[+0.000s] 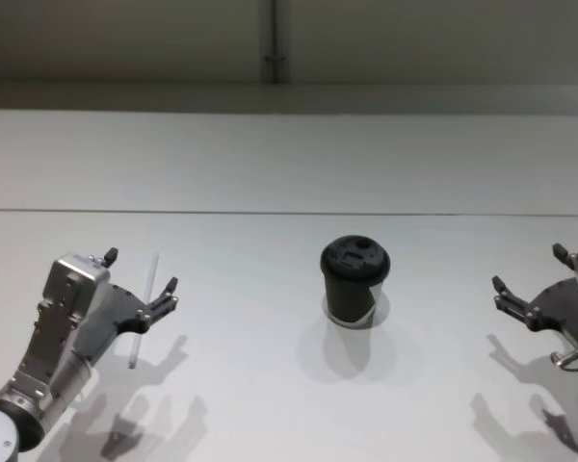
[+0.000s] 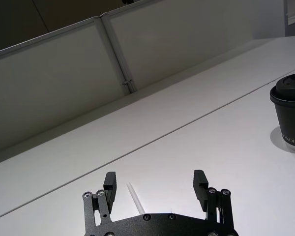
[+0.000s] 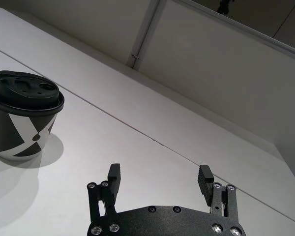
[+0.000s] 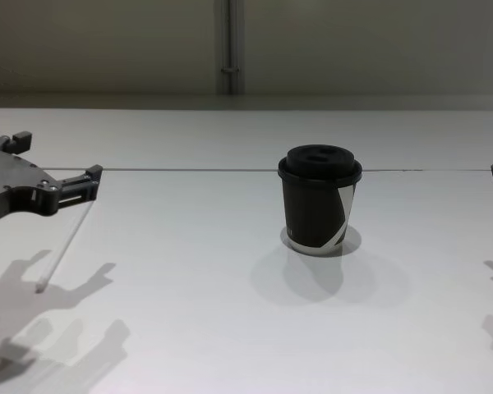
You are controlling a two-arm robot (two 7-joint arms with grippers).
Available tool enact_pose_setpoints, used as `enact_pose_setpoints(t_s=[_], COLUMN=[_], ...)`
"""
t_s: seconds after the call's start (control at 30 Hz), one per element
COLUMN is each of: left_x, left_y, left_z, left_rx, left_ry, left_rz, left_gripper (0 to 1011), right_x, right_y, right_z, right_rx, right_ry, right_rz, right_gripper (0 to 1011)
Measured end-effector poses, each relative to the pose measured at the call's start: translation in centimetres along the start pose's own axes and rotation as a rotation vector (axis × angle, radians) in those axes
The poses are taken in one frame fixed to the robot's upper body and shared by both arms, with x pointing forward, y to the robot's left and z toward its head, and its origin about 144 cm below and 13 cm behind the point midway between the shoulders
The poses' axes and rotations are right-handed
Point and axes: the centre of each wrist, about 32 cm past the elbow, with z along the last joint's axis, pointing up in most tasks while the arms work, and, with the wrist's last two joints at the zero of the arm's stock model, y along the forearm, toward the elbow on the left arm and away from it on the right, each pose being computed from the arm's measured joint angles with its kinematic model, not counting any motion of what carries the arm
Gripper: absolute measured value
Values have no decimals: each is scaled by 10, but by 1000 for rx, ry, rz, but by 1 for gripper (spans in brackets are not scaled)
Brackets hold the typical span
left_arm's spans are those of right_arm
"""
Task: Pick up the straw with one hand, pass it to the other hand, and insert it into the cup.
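The straw point(image 1: 144, 308), a thin translucent-white tube, lies on the white table at the left and runs toward me. My left gripper point(image 1: 141, 270) hovers over its far half, open, with one finger on each side of the straw and touching neither side. In the left wrist view the straw point(image 2: 134, 195) shows between the spread fingers. The cup point(image 1: 354, 281), dark with white stripes and a black domed lid, stands upright at the table's middle. My right gripper point(image 1: 530, 268) hangs open at the far right, holding nothing, well away from the cup point(image 3: 24, 118).
A thin seam point(image 1: 289, 213) crosses the white table point(image 1: 270, 154) behind the cup. Beyond the table's far edge stands a grey partition wall with a vertical post point(image 1: 275, 38). Bare tabletop lies between each gripper and the cup.
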Motion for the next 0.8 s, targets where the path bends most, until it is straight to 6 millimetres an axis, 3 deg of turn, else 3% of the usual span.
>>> enact_pose_setpoints(t_s=[0.8], left_x=[0], left_y=[0], left_z=[0], left_rx=[0], left_ry=[0], left_rz=[0], left_gripper=[1001], right_x=[0], right_y=[0], right_z=[0], right_rx=[0], right_ry=[0], right_rz=[0], right_gripper=[1001])
